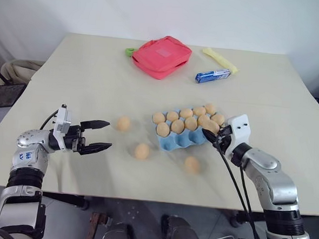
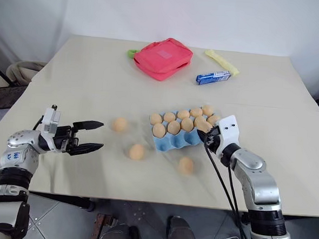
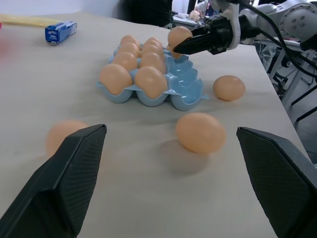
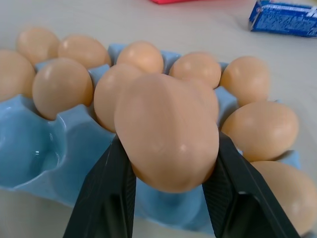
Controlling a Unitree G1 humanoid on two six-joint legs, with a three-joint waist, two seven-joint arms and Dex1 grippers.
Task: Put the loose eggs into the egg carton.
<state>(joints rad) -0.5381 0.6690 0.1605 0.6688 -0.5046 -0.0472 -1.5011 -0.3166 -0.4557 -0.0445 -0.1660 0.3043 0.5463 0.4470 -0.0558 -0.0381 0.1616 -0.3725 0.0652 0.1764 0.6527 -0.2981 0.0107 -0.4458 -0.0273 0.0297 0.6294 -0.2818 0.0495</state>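
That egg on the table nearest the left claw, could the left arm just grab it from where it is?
Probably yes. The left gripper is open and empty, and the nearest loose egg lies on bare table just beyond its fingertips, with nothing between.

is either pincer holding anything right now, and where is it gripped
The right pincer holds one egg, pinched across its sides between the two fingers, above the egg carton. The left pincer is open and holds nothing.

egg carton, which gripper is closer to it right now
Right. The right gripper, shut on an egg, hangs over the front cups of the egg carton. The left gripper is open, well off to the carton's left, past two loose eggs.
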